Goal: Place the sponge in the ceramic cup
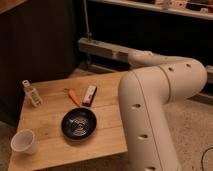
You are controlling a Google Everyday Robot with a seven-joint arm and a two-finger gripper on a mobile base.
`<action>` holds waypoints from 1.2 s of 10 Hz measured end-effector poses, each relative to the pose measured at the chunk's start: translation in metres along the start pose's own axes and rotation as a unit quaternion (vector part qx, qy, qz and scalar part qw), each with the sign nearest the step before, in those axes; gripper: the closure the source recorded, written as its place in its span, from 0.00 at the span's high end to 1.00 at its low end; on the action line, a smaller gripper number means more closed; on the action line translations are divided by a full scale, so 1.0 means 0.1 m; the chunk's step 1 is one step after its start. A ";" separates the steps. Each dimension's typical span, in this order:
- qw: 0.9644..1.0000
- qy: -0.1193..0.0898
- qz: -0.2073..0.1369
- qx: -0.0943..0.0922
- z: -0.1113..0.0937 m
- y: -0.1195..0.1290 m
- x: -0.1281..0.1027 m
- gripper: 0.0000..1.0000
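My arm blocks the table's right edge, gripper hidden behind it, its hold impossible to tell; ceramic cup stands front-left

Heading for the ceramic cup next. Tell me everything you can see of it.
The ceramic cup is small, white and round, handleless, narrowing toward its base; it looks like glazed ceramic. It stands upright, mouth up, at the near left corner of the wooden table, left of the black pan and apart from it. Only the table touches it; nothing shows inside. The gripper is out of view; only the white arm shows on the right.
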 end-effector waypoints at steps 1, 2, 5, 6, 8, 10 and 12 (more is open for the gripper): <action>1.000 0.008 0.010 -0.004 0.06 -0.03 0.04 0.80; 1.000 0.015 0.016 -0.004 0.12 -0.05 0.10 0.80; 0.999 0.009 0.028 0.014 0.34 0.01 0.09 0.80; 0.999 0.006 0.039 0.020 0.41 -0.01 0.08 0.80; 0.997 -0.014 0.067 0.043 0.58 -0.03 0.05 0.80; 0.994 -0.037 0.093 0.053 0.59 -0.05 0.00 0.80; 0.991 -0.061 0.113 0.047 0.44 -0.06 -0.14 0.80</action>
